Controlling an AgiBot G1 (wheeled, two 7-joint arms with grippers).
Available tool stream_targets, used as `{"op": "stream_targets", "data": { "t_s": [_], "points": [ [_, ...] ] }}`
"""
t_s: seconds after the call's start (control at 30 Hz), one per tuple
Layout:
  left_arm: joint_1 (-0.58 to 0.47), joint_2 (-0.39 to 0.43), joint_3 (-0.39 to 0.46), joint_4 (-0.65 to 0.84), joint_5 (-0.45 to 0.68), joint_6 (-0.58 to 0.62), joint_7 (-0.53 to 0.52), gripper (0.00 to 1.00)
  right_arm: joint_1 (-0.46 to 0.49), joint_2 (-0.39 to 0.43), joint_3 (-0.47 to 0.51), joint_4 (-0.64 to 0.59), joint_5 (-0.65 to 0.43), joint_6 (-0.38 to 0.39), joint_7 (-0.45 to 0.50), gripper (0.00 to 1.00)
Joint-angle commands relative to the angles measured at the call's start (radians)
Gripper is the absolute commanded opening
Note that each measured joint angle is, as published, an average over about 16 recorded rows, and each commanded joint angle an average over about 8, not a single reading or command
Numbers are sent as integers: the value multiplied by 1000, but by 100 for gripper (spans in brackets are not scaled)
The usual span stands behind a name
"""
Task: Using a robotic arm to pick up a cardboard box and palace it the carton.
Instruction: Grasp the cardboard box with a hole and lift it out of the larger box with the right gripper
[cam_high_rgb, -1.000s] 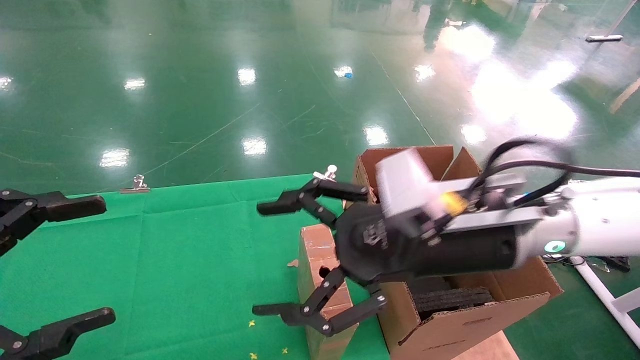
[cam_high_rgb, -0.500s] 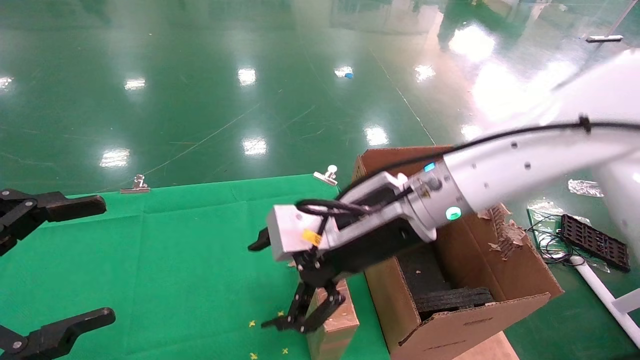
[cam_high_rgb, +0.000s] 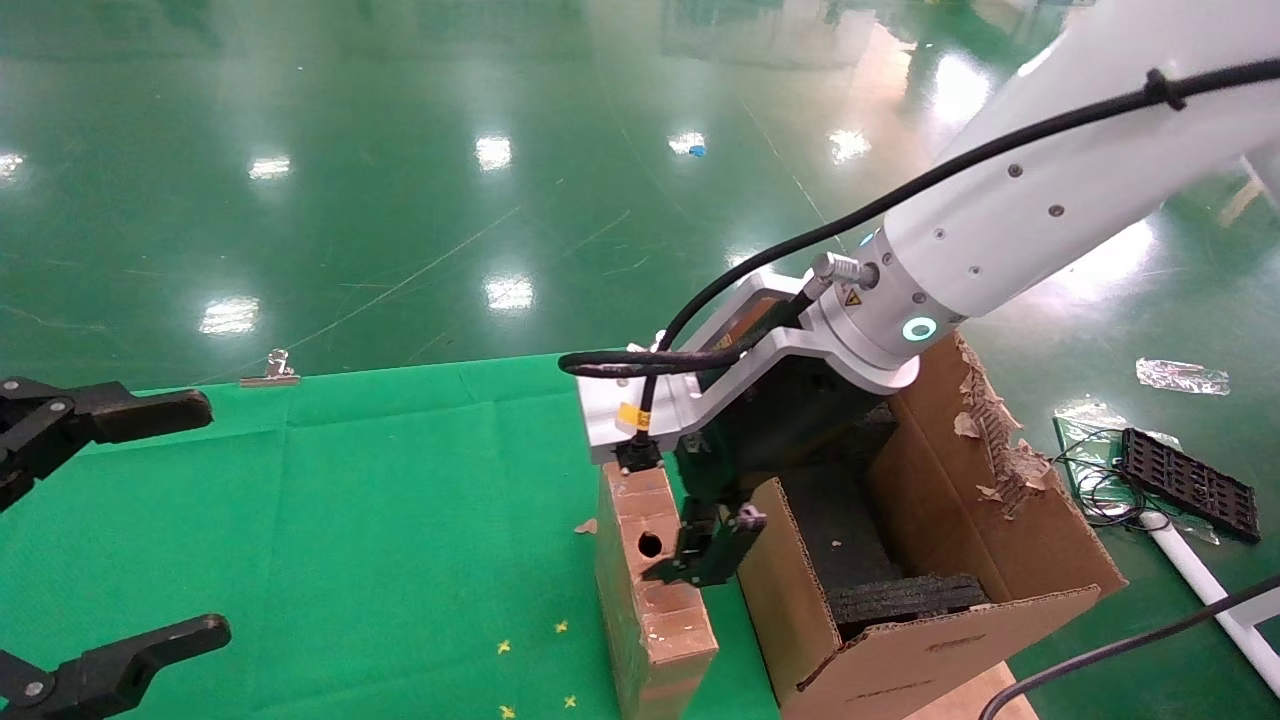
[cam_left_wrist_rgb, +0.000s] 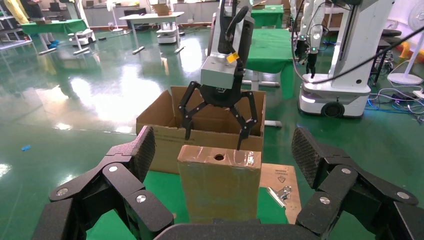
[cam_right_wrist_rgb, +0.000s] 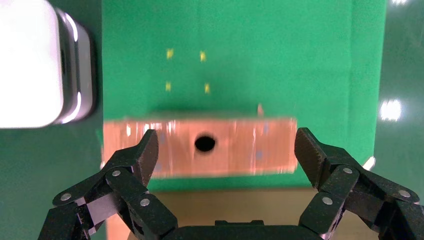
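A: What sits at the far left?

B: The left gripper, parked over the green counter, fingers spread wide and holding nothing.

A: And moving right?

B: The cardboard box stands on its edge on the counter, its narrow taped face with the round hole turned up. It is just beside the carton's near wall.

A: Where is the working arm?

B: The robotic arm reaches down from the right. Its right gripper hangs directly above the box with fingers splayed wide, tips near the top face, gripping nothing.

A: Farthest right?

B: The carton, flaps open, black foam inside.
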Motion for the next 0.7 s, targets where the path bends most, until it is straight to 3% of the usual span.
{"op": "stream_targets", "data": {
  "t_s": [0.03,0.37,0.7],
  "points": [
    [0,0,0,0,0,0,0,100,46,-4,-65,0,-2,0,30,100],
    [0,0,1,0,-1,0,0,100,164,-85,-303,1,13,17,128,100],
    [0,-1,2,0,-1,-1,1,100,196,-161,-407,4,-23,65,247,100]
  ]
}}
